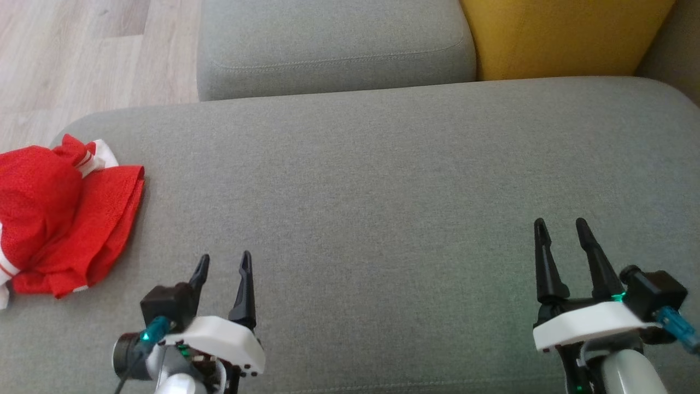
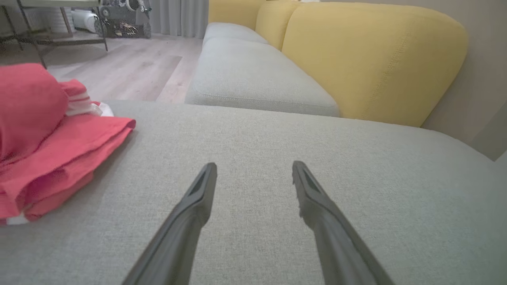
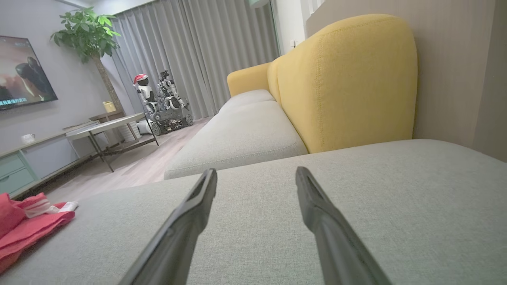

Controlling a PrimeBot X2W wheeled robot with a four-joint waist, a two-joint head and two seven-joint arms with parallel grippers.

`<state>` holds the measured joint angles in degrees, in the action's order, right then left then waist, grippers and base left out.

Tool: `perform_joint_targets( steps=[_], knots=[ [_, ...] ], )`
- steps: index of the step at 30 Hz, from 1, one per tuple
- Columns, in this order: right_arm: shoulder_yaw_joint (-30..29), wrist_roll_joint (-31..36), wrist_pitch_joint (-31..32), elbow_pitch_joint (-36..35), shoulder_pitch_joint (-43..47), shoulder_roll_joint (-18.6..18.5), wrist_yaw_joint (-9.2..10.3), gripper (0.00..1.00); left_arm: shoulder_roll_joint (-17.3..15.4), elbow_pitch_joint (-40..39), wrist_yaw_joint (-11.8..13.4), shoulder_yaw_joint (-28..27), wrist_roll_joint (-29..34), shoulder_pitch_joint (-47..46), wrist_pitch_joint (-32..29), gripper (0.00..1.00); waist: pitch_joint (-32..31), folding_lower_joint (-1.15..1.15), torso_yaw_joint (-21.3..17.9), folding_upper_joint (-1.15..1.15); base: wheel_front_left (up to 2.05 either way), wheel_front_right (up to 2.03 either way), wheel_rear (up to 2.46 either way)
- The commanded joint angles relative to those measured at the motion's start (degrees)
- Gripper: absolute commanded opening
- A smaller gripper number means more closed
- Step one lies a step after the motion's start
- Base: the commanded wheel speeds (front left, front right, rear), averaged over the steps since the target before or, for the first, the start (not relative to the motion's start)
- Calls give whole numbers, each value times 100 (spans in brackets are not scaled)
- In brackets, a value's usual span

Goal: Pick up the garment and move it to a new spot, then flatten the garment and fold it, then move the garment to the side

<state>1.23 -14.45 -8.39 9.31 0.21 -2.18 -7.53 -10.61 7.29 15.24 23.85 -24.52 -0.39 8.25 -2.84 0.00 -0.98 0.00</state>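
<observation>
My left gripper (image 1: 225,257) and right gripper (image 1: 560,222) hover spread wide and empty over the grey sofa seat (image 1: 355,191). The red garment (image 1: 60,219), white-striped at the trim, lies at the seat's left edge in loose layers under a bunched lump. I can't tell whether it's roughly folded and set aside or not yet handled.

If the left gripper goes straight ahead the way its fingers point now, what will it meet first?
Most likely only the bare grey cushion ahead; the left gripper points past the red garment, which lies off to its left. Depth is unclear here.
</observation>
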Motion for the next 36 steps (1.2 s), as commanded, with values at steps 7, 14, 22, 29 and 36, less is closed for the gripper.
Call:
perform_joint_targets(
  steps=[7, 14, 22, 29, 36],
  knots=[
    [114, 621, -204, -195, -374, -57, 3, 100, -255, -395, 432, 221, 637, -408, 223, 100, 3, 0, -17, 0, 0, 0, 0],
    [214, 1084, -306, -320, -381, -60, 4, 100, -355, -477, 681, 466, 1019, -456, 323, 100, 0, 0, -22, 0, 0, 0, 0],
    [302, 1574, -440, -453, -358, -64, 4, 100, -353, -697, 948, 564, 1289, -428, 457, 100, -10, 0, -8, 0, 0, 0, 0],
    [253, 1042, -536, -245, -285, -67, 4, 100, -7, -621, 675, 142, 949, -126, 574, 100, -44, 0, 1, 0, 0, 0, 0],
    [250, 306, -445, 87, -213, -70, 4, 100, 359, -20, 45, -254, 897, 116, 675, 100, -87, 0, -16, 0, 0, 0, 0]
  ],
)
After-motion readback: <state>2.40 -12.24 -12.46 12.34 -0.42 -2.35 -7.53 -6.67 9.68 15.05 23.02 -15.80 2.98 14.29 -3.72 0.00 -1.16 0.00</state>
